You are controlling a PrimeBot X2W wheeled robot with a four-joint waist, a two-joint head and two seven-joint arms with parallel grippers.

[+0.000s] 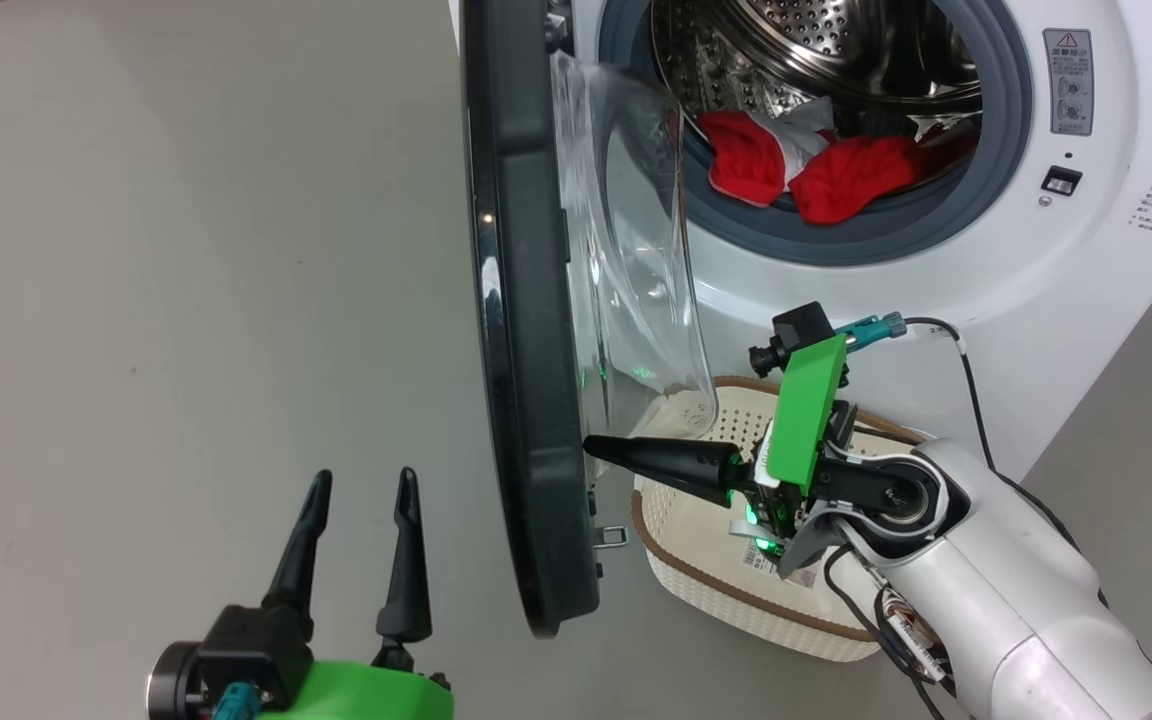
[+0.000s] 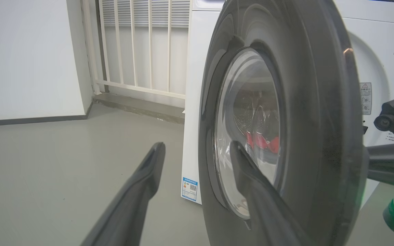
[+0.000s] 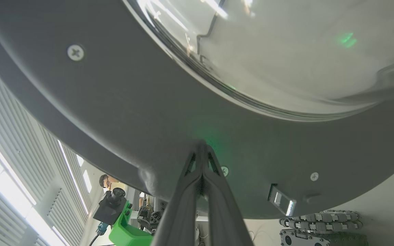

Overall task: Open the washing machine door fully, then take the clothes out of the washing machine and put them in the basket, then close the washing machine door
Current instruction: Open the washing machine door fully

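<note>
Right claw (image 1: 591,443), fingers pressed together, sets its tips against the inner face of the washing machine door (image 1: 521,350), which stands edge-on, swung outward. Left claw (image 1: 364,482) gapes, empty. The clothes (image 1: 836,175) lie in the drum (image 1: 816,40) mouth; the basket (image 1: 696,590) sits on the floor (image 1: 186,250) below. The warning label (image 1: 1067,80) is unreadable.

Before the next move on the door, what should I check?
1. Washing machine door fully open: ok, it stands swung wide out.
2. Right gripper shut, tips against the door's inner rim: ok.
3. Left gripper open and empty: ok.
4. Clothes within reach at the drum mouth: ok.
5. Basket on the floor before the washing machine: ok.
6. Door's swing clear of the basket: cannot tell.
</note>
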